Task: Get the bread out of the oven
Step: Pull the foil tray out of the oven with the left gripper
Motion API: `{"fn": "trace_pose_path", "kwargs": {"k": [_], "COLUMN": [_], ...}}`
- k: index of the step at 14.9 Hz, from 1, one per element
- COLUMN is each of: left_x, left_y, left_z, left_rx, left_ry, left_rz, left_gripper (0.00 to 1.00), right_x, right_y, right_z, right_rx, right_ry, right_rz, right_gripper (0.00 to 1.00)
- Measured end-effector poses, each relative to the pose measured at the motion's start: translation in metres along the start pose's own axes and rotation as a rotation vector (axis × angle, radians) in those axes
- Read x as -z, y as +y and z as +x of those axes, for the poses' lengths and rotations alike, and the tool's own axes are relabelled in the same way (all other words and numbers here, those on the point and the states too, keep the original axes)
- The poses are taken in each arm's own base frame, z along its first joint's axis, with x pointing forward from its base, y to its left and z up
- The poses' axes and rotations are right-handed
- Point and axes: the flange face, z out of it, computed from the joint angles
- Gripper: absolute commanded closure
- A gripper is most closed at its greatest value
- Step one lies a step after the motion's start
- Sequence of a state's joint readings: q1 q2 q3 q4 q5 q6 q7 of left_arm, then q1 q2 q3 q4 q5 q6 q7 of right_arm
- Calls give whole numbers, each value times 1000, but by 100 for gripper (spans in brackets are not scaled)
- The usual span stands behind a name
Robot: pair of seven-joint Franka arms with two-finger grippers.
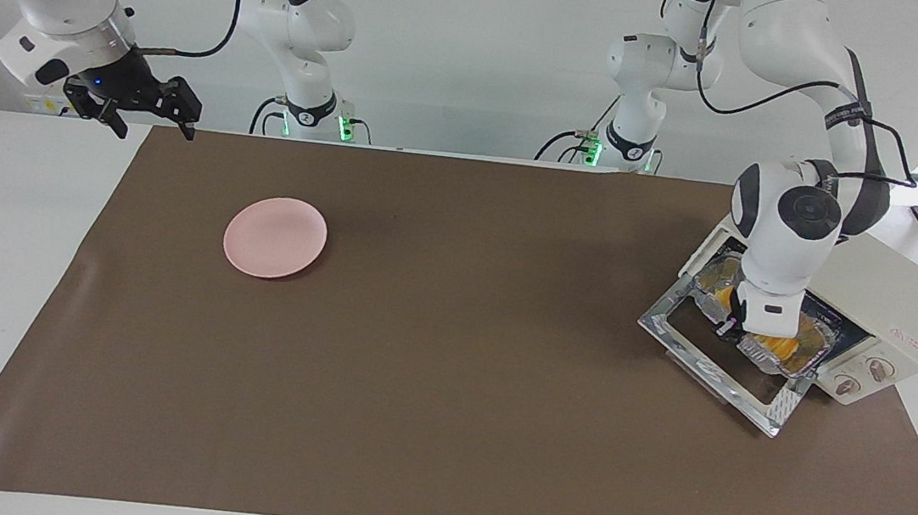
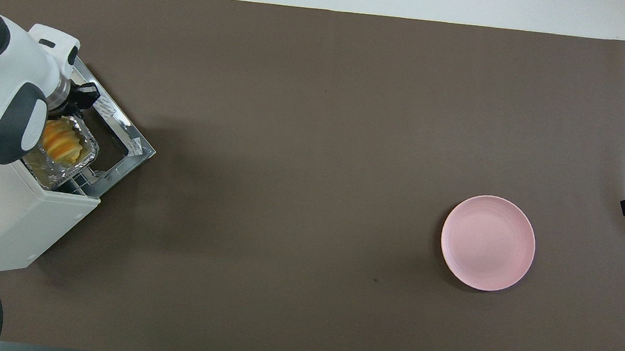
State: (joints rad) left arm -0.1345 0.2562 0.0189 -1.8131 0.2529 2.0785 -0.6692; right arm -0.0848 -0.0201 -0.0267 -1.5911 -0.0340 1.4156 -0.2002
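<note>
Check the oven (image 1: 887, 324) at the left arm's end of the counter (image 1: 441, 426): its glass door (image 1: 712, 361) is folded down flat. The facing view shows you the knobs on the front panel; the overhead view shows only the oven's plain top. The overhead view gives you the clearer look at the bread (image 2: 61, 140), lying in the foil tray (image 2: 69, 166) at the oven mouth above the door. In the facing view the left arm hides most of the bread. The left arm bends down steeply, its left pincer (image 1: 729, 324) at the tray's edge; you cannot tell whether it is open or closed. The right arm waits raised over the counter corner at its own end, right pincer (image 1: 151, 116) spread open. The pink plate (image 1: 275, 236) lies toward the right arm's end.
</note>
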Motion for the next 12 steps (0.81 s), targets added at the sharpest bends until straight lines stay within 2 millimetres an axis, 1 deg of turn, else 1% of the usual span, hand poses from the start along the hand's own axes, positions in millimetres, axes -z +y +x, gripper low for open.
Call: {"fn": "trace_pose_path", "kwargs": {"k": [2, 3, 4, 5, 7, 9, 10, 11, 12], "left_x": [48, 71, 88, 101, 116, 127, 127, 120, 112], "left_y": [56, 86, 117, 148, 203, 251, 274, 298, 319], "left_z": [-10, -20, -35, -55, -108, -172, -209, -248, -280], "left_rx": [-44, -76, -121, -173, -283, -397, -459, -521, -568], "left_ry": [-1, 3, 16, 31, 43, 41, 36, 29, 21], "left_rz": [-59, -91, -115, -134, -157, -173, -171, -164, -155], "left_gripper": [100, 100, 100, 100, 100, 100, 100, 100, 100], "right_x": [0, 0, 0, 0, 0, 0, 0, 0, 0], "right_y": [0, 0, 0, 0, 0, 1, 1, 2, 2], "right_z": [0, 0, 0, 0, 0, 0, 0, 0, 0], "right_rx": [0, 0, 0, 0, 0, -1, -2, -3, -4], "right_ry": [0, 0, 0, 0, 0, 0, 0, 0, 0], "right_rz": [0, 0, 0, 0, 0, 0, 0, 1, 1], "right_gripper": [0, 0, 0, 0, 0, 0, 0, 0, 0]}}
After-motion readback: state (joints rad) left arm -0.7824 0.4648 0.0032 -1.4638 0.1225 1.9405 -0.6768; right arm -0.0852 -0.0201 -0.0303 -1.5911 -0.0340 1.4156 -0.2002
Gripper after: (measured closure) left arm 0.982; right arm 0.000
